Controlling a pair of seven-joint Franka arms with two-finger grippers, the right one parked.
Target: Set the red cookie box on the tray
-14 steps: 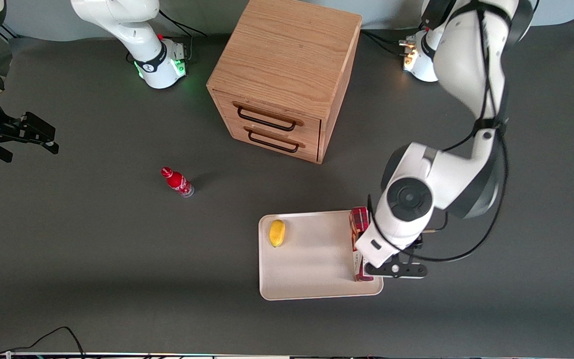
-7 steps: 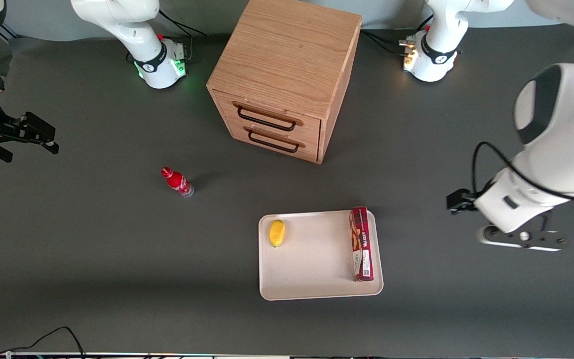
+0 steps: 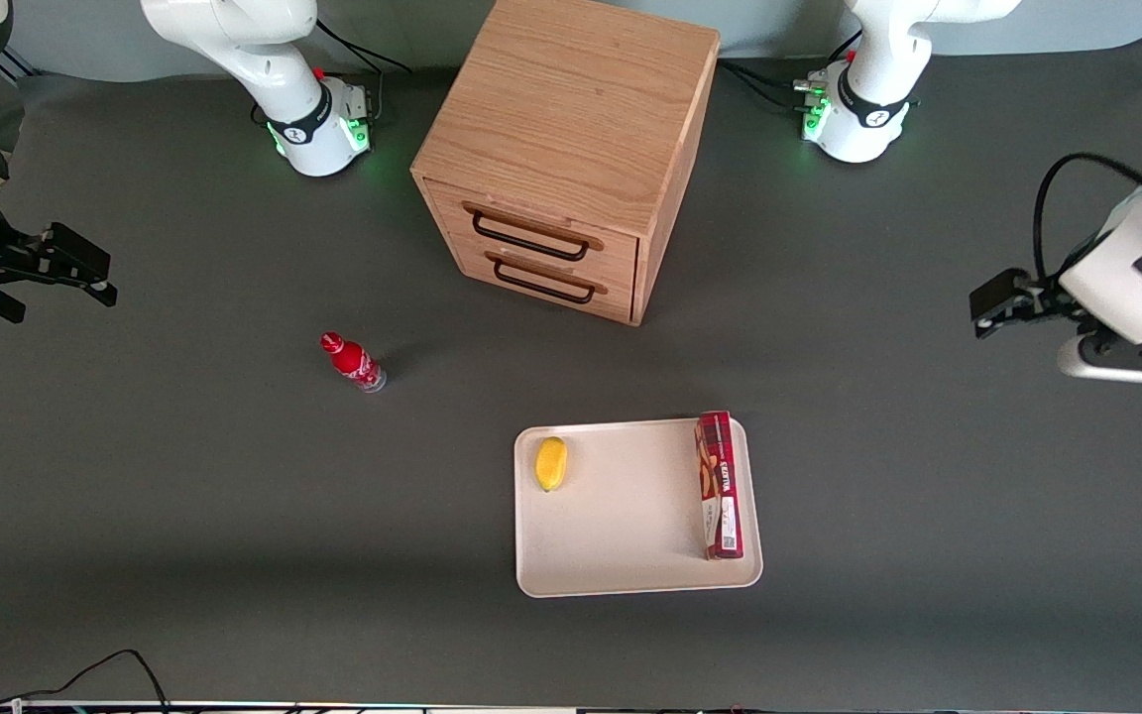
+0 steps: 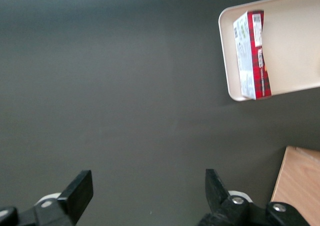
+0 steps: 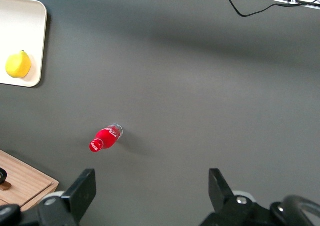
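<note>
Red cookie box (image 3: 719, 486) lay along the tray's (image 3: 621, 580) working-arm edge, task apparently done; gripper (image 4: 149, 193) hung spread wide, empty, well apart.

I see a dark grey surface (image 3: 184, 496) carrying the tray (image 3: 621, 565), a wooden drawer cabinet (image 3: 571, 129) and a small red bottle (image 3: 353, 361), all well apart from my gripper (image 4: 145, 191), which hangs wide open above bare surface at the working arm's end.
</note>
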